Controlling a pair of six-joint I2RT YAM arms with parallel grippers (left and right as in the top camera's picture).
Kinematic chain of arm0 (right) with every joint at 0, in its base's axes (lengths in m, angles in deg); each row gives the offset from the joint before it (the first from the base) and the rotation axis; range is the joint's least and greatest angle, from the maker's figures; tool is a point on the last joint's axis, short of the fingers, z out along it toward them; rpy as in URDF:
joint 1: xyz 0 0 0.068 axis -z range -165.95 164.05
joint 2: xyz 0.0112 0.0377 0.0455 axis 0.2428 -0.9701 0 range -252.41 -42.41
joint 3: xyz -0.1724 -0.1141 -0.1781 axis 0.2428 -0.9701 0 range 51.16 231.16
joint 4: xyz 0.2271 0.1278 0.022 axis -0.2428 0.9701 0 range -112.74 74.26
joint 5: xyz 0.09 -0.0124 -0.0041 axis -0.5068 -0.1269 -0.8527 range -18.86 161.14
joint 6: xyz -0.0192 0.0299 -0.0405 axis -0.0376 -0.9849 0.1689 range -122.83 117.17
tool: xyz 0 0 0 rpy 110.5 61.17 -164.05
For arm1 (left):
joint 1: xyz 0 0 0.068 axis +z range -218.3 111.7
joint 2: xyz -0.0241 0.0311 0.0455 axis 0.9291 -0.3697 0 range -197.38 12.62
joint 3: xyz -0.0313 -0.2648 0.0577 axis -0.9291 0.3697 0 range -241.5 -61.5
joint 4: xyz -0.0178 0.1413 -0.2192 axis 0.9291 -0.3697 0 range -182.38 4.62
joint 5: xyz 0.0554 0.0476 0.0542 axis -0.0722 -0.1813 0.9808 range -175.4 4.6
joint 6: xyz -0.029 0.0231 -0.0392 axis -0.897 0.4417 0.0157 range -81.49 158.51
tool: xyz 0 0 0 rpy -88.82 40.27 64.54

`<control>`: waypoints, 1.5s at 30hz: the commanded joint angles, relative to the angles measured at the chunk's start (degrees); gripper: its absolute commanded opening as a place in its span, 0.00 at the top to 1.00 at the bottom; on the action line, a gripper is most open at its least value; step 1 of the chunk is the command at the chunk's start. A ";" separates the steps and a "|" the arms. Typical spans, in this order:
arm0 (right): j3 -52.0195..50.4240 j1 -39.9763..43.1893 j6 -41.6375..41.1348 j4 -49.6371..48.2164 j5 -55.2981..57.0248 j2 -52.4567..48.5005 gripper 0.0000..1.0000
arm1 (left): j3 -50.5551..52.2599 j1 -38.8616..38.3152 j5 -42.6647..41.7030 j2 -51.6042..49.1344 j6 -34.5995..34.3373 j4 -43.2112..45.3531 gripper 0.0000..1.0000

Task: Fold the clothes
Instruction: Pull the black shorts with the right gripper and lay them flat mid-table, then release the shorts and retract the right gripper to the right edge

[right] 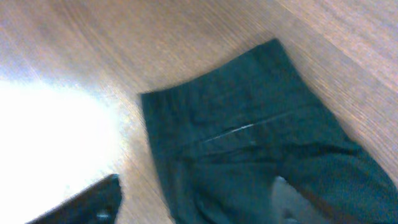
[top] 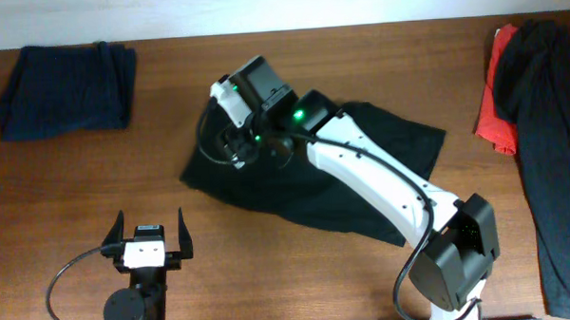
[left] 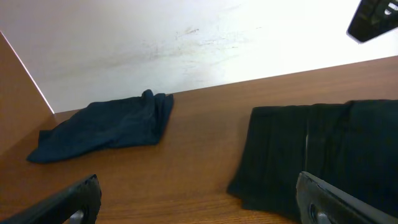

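We've got the right gripper [top: 235, 138] out over the ten o'clock corner of the black shorts [top: 267, 194], which lie spread and a bit skewed in the middle of the table [top: 298, 274]. The right wrist view is blurry, but the jaws look spread wide. One finger hangs over bare wood and the other over cloth, with the hem edge running between them. Nothing is pinched now.

The left gripper [top: 145, 236] sits at seven o'clock, jaws wide apart and empty, well clear of the fabric. Its camera looks across at the near edge of the shorts.

The navy garment [top: 69, 87] lies neatly folded at ten o'clock. The red garment [top: 497, 96] and a black heap [top: 551, 151] wait at three o'clock.

We've just let go of the shorts' left end and are moving on to grab the right end. To do it well, we'd come down so that one finger slides under the hem and the other lands on top, taking both layers close to the corner rather than a loose ridge. We'd lift only enough to clear the table. The left gripper could pin the near edge, because this soft cloth will likely drag and wrinkle.
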 commanded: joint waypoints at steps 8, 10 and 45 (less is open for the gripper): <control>3.13 19.56 -12.52 15.47 14.23 8.81 0.01 | 0.28 0.28 -0.61 0.33 0.74 -0.11 0.01; 2.99 27.06 -12.52 23.34 14.10 8.72 0.01 | 0.28 0.28 -0.61 0.33 0.74 -0.11 0.01; -43.58 50.16 -18.16 -2.73 -4.33 6.03 0.39 | 0.31 0.28 -0.61 0.33 0.74 -0.11 0.01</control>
